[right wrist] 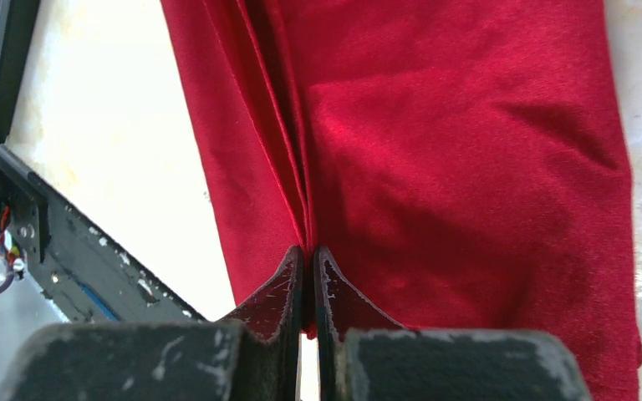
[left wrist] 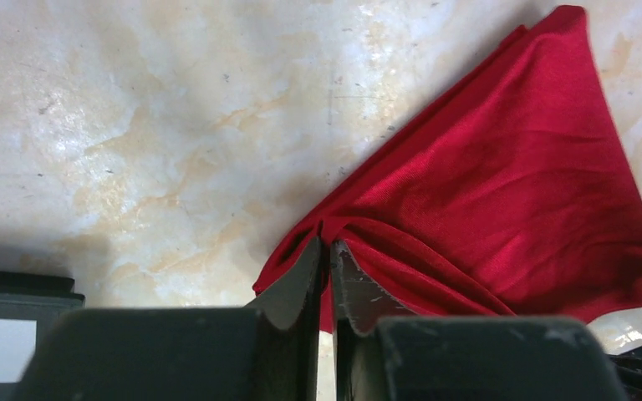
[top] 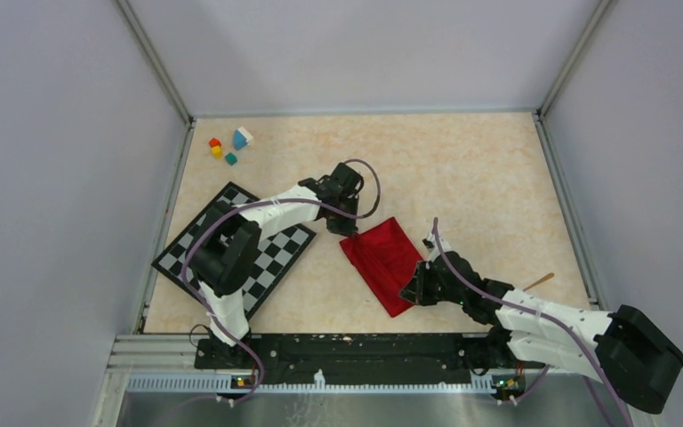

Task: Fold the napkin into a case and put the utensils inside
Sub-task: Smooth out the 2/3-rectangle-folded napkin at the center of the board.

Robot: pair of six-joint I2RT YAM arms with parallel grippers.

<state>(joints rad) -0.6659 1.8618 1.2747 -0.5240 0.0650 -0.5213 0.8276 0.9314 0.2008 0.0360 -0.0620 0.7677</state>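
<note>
Two pincers grip the folded red napkin [top: 384, 260], which lies flat on the table [top: 462, 169] between them. Jaws nearly closed, the left pincer [left wrist: 328, 251] pinches a bunched corner. The right pincer [right wrist: 308, 255] clamps the layered opposite edge, seemingly so both can make the next fold together.

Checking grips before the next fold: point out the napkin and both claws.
napkin [top: 391, 258]: top view, middle of cloth.
left claw [left wrist: 328, 246]: left wrist view, between fingertips.
right claw [right wrist: 308, 251]: right wrist view, between fingertips.
</note>
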